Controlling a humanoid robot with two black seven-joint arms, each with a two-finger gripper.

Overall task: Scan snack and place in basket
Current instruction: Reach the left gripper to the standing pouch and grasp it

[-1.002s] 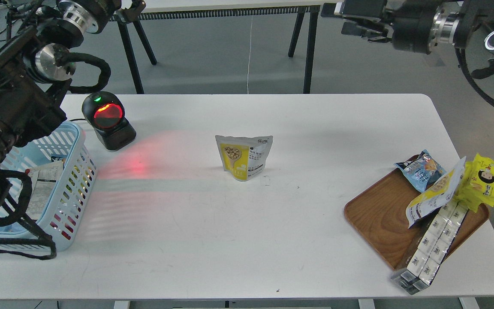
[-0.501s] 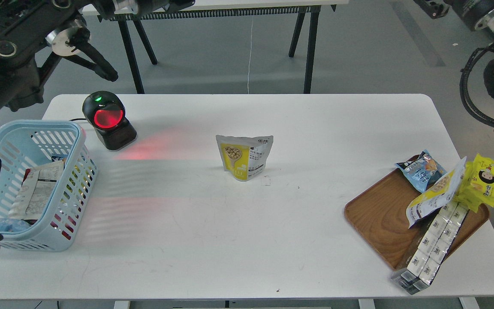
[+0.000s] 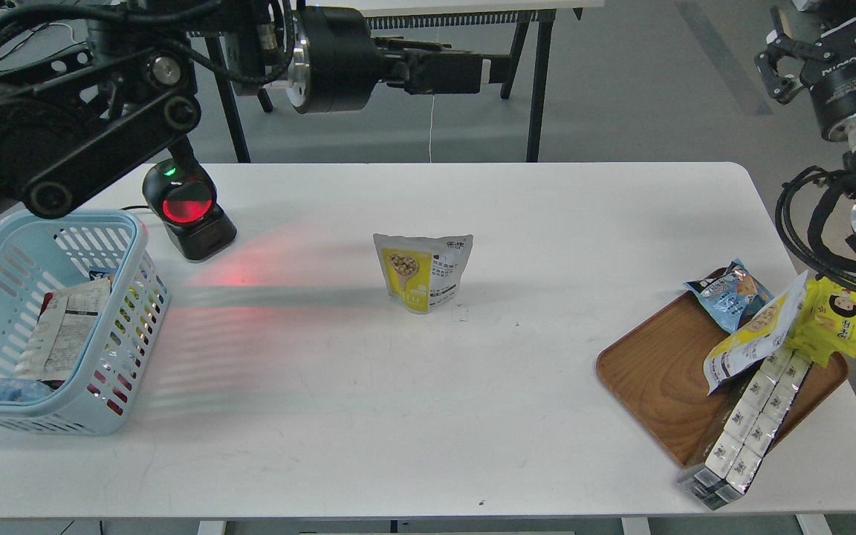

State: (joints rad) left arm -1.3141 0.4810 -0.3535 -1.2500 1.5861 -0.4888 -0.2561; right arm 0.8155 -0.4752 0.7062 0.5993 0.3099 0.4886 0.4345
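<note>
The snack pouch [image 3: 423,272] stands upright near the middle of the white worktop [image 3: 428,416], exactly where it stood a second ago, with neither arm touching it. What has changed is the arms. The left arm, which earlier hung low over the light blue basket [image 3: 120,297] and hid much of it, has swung across the top of the view; its left hand [image 3: 498,68] now reaches rightward, high beyond the worktop's far edge. The fingers lie side-on and dark, so I cannot tell if they are parted or pressed together. The basket is now fully exposed at the left edge, holding a printed packet [image 3: 64,334]. The right arm has pulled back toward the upper right corner; its right hand [image 3: 785,41] shows two black fingers spread apart, gripping nothing. The barcode scanner [image 3: 185,208] glows red beside the basket. The wooden tray [image 3: 658,379] of snacks is unmoved.
</note>
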